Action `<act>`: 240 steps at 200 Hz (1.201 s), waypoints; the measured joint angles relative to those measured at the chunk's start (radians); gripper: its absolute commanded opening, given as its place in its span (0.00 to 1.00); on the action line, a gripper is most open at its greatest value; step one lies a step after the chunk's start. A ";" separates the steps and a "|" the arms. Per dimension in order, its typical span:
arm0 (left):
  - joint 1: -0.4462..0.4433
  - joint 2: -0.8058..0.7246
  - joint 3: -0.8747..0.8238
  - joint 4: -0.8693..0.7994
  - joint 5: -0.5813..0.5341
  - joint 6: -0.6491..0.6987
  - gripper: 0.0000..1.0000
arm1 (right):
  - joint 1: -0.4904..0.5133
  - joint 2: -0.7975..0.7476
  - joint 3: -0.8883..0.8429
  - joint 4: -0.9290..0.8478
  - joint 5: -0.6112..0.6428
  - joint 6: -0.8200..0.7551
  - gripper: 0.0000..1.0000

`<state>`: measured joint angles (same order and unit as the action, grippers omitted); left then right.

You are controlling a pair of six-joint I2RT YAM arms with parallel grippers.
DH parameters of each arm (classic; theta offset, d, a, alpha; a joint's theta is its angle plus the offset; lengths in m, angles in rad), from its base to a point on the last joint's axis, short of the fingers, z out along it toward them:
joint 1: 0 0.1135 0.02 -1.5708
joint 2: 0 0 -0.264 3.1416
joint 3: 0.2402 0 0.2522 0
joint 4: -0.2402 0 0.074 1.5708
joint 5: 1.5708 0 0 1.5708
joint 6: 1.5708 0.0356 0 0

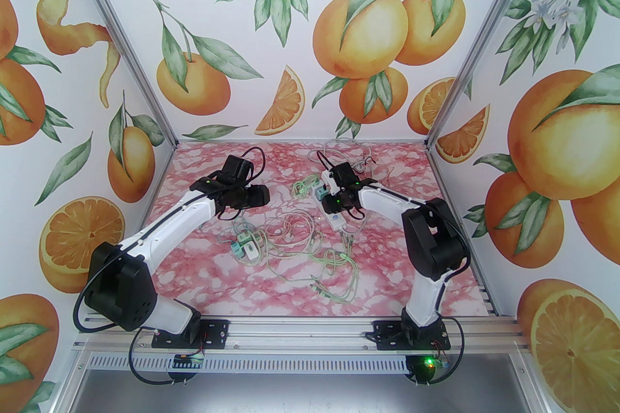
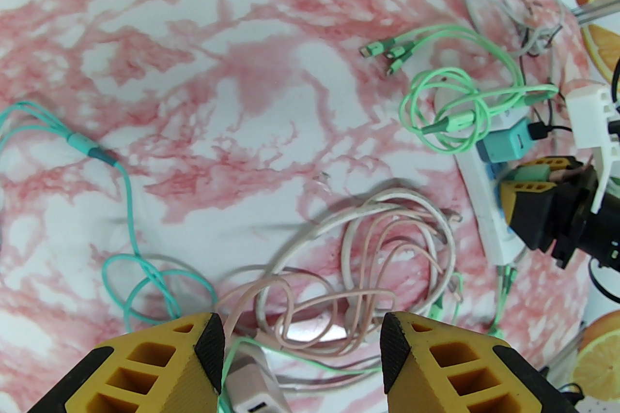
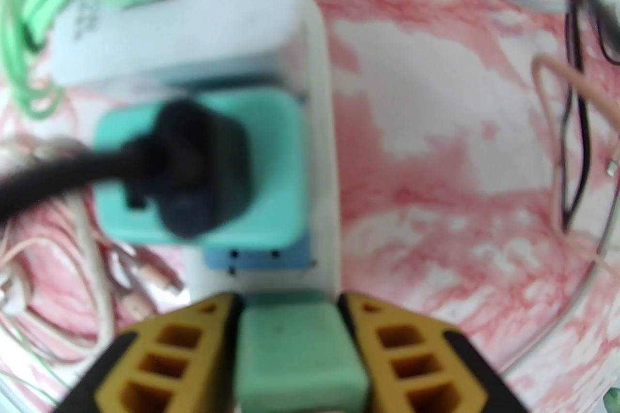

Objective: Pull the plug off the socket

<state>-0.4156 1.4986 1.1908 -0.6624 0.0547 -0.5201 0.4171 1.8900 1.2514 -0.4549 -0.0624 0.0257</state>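
Clamping the green plug point(image 3: 300, 353) on the white socket strip point(image 3: 322, 159), right claw point(image 3: 288, 307) closed around it, left claw point(image 2: 302, 333) spread wide

The fingers point(image 3: 164, 353) of my right gripper point(image 3: 288, 309) were matt yellow plastic, moulded with open cells. The green plug point(image 3: 300, 362) between them was smooth, matt plastic. The socket strip point(image 3: 319, 149) was smooth white plastic with a slight sheen. The desk point(image 3: 436, 135) was a smooth, marble-printed sheet.
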 measured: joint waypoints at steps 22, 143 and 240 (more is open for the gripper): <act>-0.007 0.000 -0.002 0.007 0.001 0.002 0.59 | -0.035 0.010 0.025 -0.010 -0.003 -0.012 0.67; -0.206 0.223 0.195 0.134 0.093 0.057 0.57 | -0.064 -0.369 -0.263 0.123 -0.054 0.190 0.60; -0.243 0.640 0.541 0.149 0.137 0.090 0.60 | -0.064 -0.433 -0.356 0.190 -0.035 0.248 0.54</act>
<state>-0.6586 2.1391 1.7317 -0.5137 0.1913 -0.4297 0.3531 1.4574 0.8955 -0.2653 -0.0971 0.2733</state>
